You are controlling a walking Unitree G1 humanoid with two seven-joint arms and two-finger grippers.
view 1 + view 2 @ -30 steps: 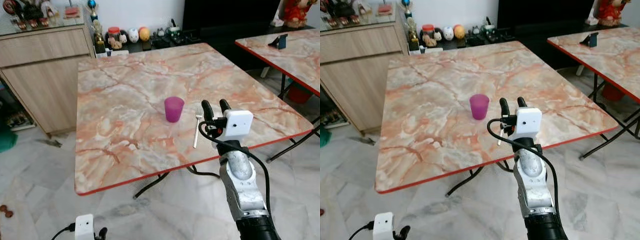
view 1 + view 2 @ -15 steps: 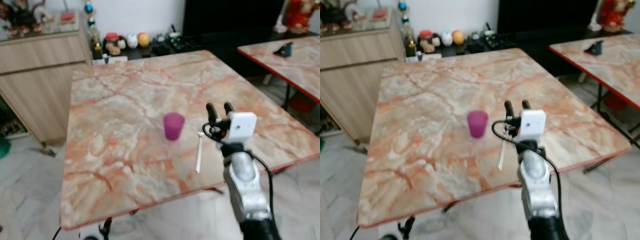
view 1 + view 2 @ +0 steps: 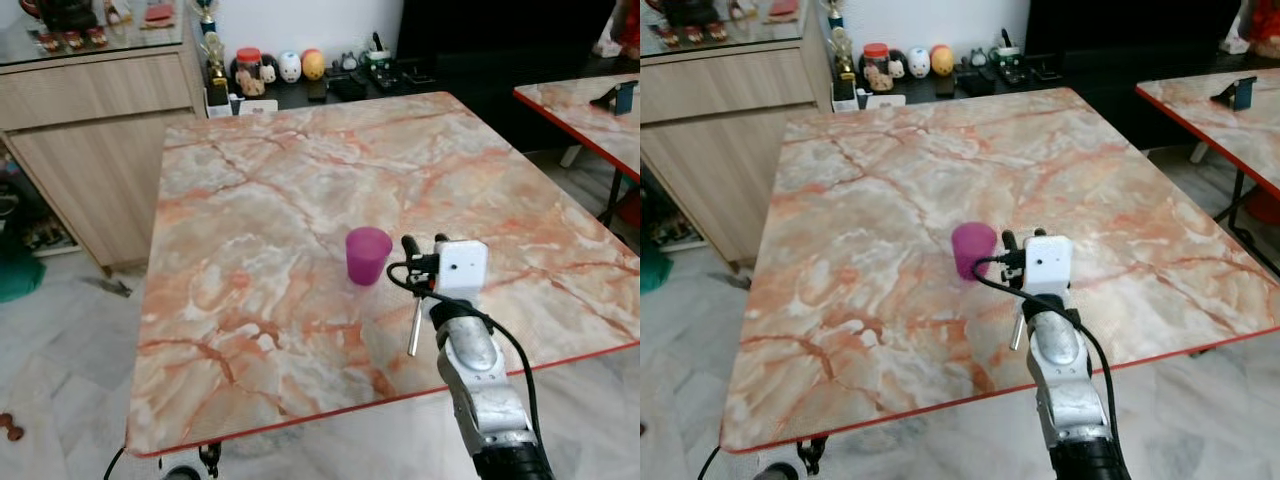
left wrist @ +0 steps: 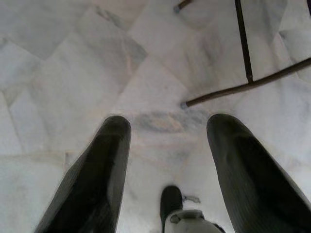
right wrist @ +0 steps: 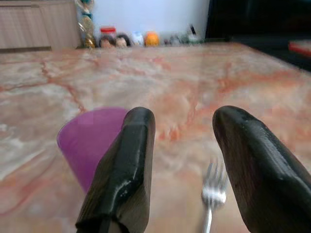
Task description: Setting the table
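**Right gripper over the fork, beside the purple cup**

Since a second ago my head camera has swung, so the whole scene sits differently in frame; the cup and fork lie on the marble table as they did. What has changed is my right gripper (image 3: 423, 247): it was hovering just right of the fork's tines and now hangs above the fork (image 3: 413, 327), closer to the purple cup (image 3: 367, 256). My left gripper (image 4: 167, 141), which showed at the bottom of the head view before, now hangs low over the pale tiled floor (image 4: 58, 63), its fingers spread and holding nothing, with the dark table legs (image 4: 243, 43) ahead of it.

The right gripper's fingers (image 5: 127, 160) stand apart and grasp nothing. Through its wrist camera the cup sits partly behind one finger, and the fork's tines show on the tabletop between the two fingers.

The marble table (image 3: 250, 200) has a red edge, and its near edge runs just below my right forearm. Cup and fork lie toward the near right part of the top, with bare marble to the left and behind them. A second marble table (image 3: 1220, 120) stands well apart to the right, with floor between. A wooden cabinet (image 3: 90, 130) stands beyond the table's far left corner, and a low shelf of small ornaments (image 3: 280, 70) runs along the wall.

The cup is upright, translucent purple, tapering to its base. The fork is silver and slim, its tines pointing away from me.
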